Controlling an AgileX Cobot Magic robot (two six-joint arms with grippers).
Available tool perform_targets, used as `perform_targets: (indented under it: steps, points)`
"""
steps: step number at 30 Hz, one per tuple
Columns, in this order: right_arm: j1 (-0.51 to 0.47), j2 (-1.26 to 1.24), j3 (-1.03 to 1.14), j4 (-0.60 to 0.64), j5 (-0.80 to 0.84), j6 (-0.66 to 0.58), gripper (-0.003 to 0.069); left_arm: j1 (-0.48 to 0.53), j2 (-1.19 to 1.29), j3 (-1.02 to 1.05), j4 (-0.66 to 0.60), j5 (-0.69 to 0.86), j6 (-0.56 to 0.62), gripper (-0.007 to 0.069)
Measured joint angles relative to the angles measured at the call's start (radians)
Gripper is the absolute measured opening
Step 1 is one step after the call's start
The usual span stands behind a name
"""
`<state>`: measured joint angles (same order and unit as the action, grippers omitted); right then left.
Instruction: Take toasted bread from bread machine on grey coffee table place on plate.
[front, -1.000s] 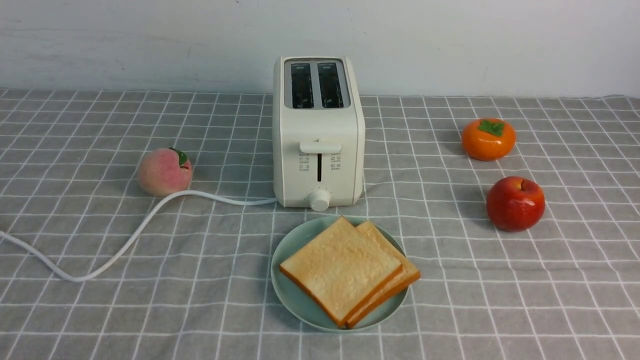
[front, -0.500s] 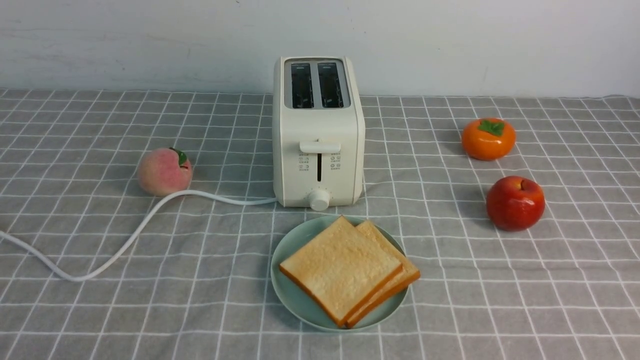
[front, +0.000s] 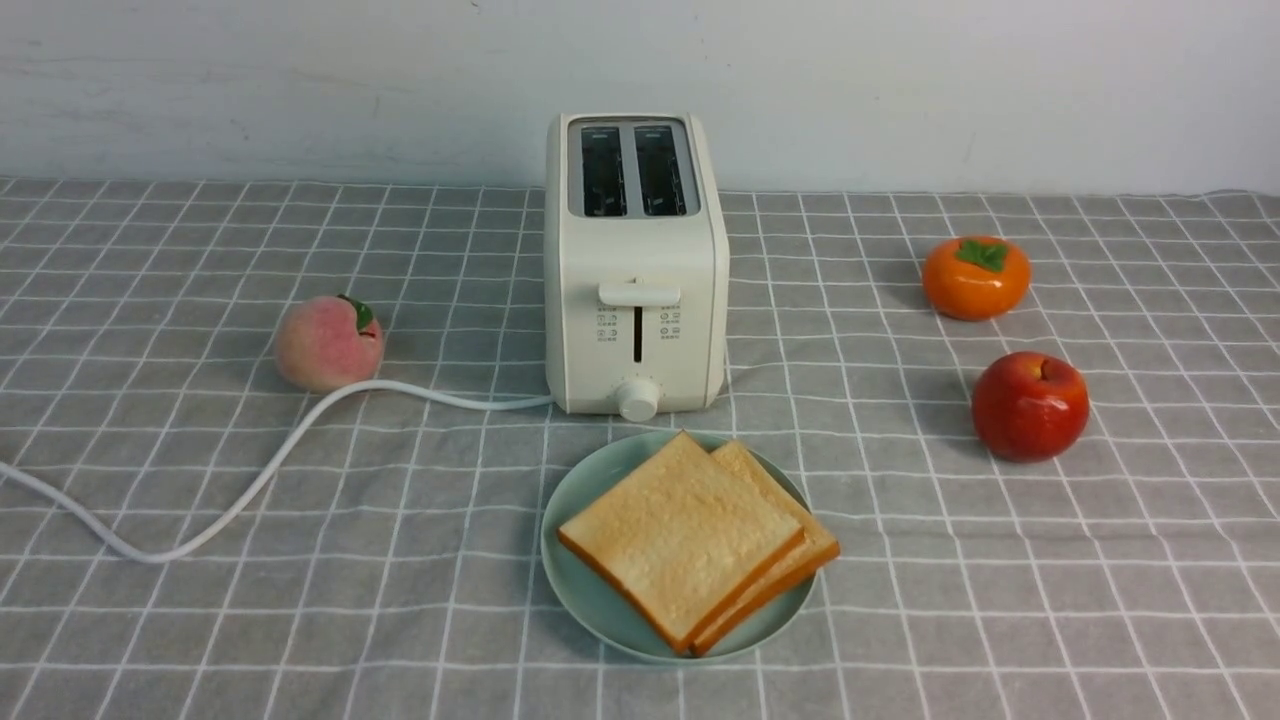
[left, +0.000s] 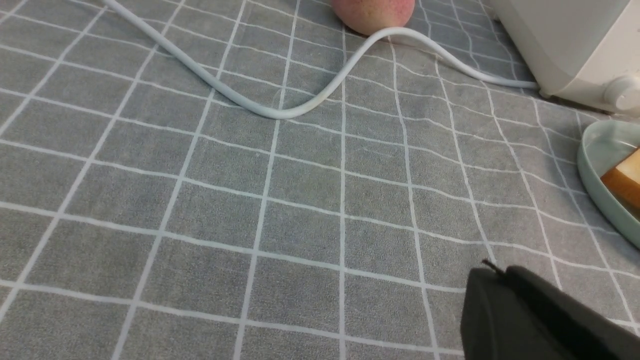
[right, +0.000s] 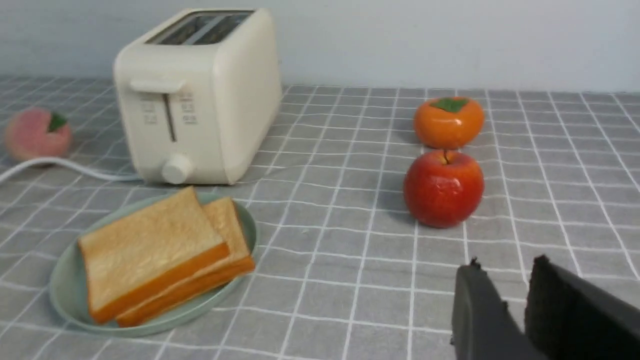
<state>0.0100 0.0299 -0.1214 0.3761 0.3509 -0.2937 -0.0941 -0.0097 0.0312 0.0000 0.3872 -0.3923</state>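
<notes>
**Two slices of toast, stacked on a green plate before a two-slot toaster**

Coffee table (front: 300, 620): wide and flat, dressed in grey cloth with a thin white grid; a pale wall (front: 850, 90) rises behind it.

Toaster (front: 640, 250): cream-white, two dark slots in the top, vacant; front lever (front: 640, 295) at the upper end of its track, round knob (front: 639, 400) below, small printed icons to either side of the track.

Plate (front: 575, 590): round, pale mint green, low rim; stands just in front of the toaster.

Toasted bread (front: 680, 540): two square slices, golden faces, orange-brown crusts; both on the plate, one lying partly over the other, the lower one jutting past the rim on the right.

Power cord (front: 250, 490): white, curving from the toaster's base past the peach to the table's left.

Red apple (front: 1030, 407): glossy, short stem; well to the right of the toaster.

Persimmon (front: 976, 278): orange, green calyx; behind the apple.

Peach (front: 330, 343): pink, one green leaf; left of the toaster, just beside the cord.

Left gripper (left: 500, 267): dark tips pressed together, nothing between them; above the cloth, apart from the plate.

Right gripper (right: 507, 262): dark tips slightly spread, a gap between them, holding nothing; apart from the apple.
</notes>
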Motion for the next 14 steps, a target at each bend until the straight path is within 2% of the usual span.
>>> perform_targets:
  steps: [2, 3, 7, 14]
  points:
    - [-0.040, -0.030, 0.115, 0.005, -0.044, 0.001, 0.0169, 0.000, 0.000, 0.000, 0.000, 0.000, 0.000, 0.0000]
    - [-0.053, -0.037, 0.136, -0.013, -0.003, 0.000, 0.0171, 0.000, -0.001, 0.000, 0.000, 0.000, 0.000, 0.0000]
    - [-0.051, -0.039, 0.138, -0.062, 0.044, 0.005, 0.0178, 0.000, -0.001, 0.000, 0.000, 0.002, 0.000, 0.0001]
    - [-0.036, -0.039, 0.135, -0.079, 0.058, 0.142, 0.0186, 0.000, -0.001, 0.000, 0.000, 0.003, 0.000, 0.0008]
